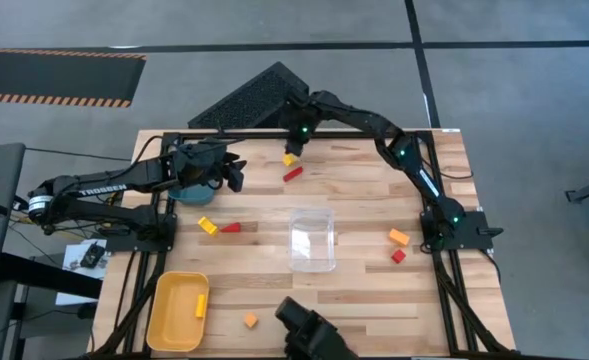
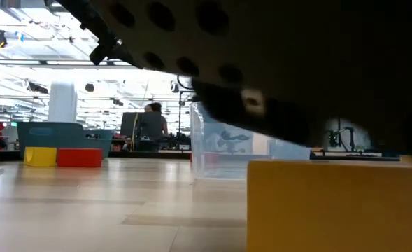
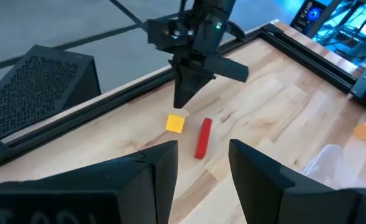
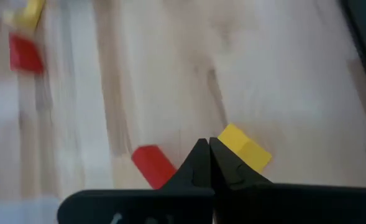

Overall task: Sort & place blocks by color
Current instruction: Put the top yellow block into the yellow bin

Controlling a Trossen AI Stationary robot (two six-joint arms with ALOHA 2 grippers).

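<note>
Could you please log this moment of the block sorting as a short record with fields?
right gripper: shut, empty, tip above the table beside the yellow block
red bar: lying next to that yellow block
left gripper: open, empty, at the table's left rear
yellow tray: front left, one yellow piece inside
clear box: mid-table

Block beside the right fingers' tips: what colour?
Yellow; a red bar lies alongside. Clearest in the right wrist view.
</note>
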